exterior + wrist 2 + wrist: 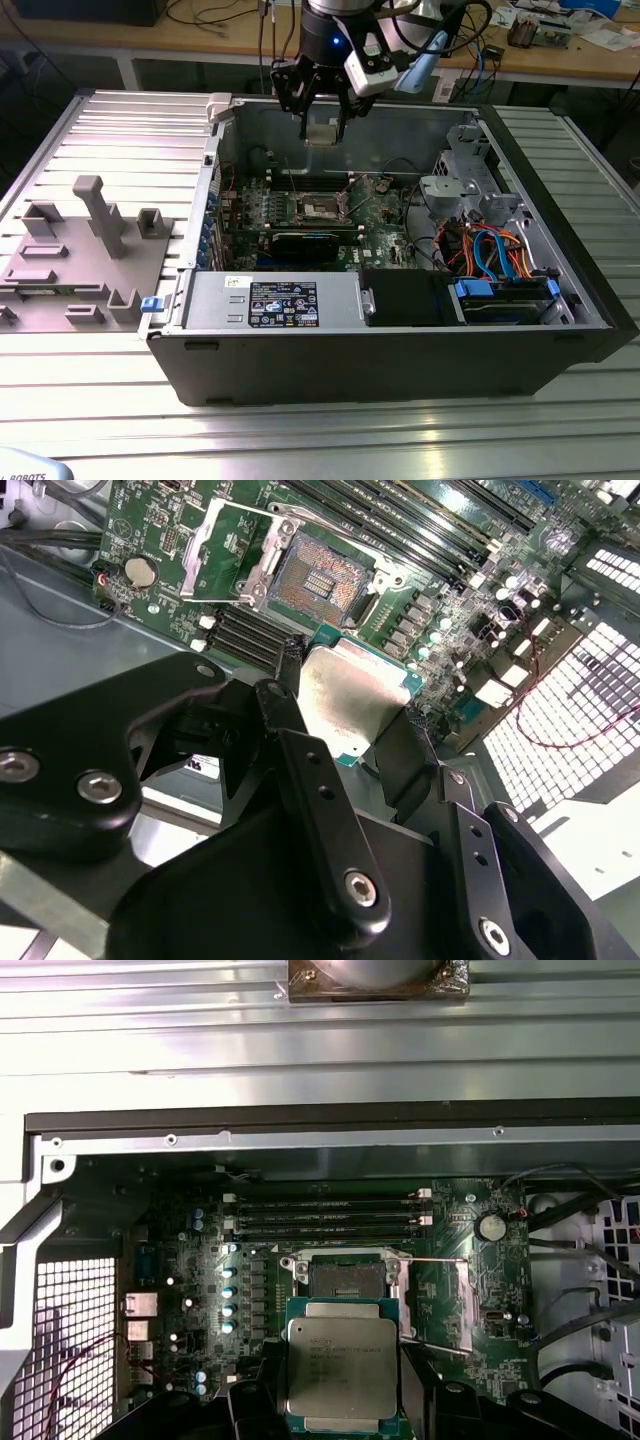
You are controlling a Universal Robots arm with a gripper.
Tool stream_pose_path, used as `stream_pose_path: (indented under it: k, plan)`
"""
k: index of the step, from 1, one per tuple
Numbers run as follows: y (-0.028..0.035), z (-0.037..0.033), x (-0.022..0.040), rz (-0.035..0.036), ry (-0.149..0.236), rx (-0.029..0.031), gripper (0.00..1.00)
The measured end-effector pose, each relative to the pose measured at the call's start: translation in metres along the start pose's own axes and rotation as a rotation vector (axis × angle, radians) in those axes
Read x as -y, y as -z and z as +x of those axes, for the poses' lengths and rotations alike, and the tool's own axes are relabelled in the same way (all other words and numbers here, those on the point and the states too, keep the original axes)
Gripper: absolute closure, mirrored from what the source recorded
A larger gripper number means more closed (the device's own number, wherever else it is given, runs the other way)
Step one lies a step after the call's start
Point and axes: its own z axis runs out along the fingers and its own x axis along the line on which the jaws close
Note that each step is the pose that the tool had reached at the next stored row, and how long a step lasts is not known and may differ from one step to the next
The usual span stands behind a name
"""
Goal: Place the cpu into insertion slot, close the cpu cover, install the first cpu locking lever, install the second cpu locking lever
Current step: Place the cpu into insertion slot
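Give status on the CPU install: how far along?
Done: cpu picked up, clamped in the tool. In hand: it hangs above the open case, not seated. Left: socket is empty, cpu cover stands open, so seating, cover and both levers remain.

Gripper (322,128) downward, 2 fingers (400,762) tight on the cpu (342,1370)

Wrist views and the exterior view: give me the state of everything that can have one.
Silver-grey square metal cpu, lifted, not yet seated.
Black gripper, shut on the cpu.
Square insertion slot, empty, uncovered.
Silvery metal cpu cover frame, swung open.
Black computer case, side open.
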Motion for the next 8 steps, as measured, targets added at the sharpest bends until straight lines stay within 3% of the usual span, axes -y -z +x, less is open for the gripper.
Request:
stream_pose_path:
  k: [8]
  plan:
    - [-0.0024, 0.0002, 0.0002, 0.0, 0.0, 0.0001, 0.46]
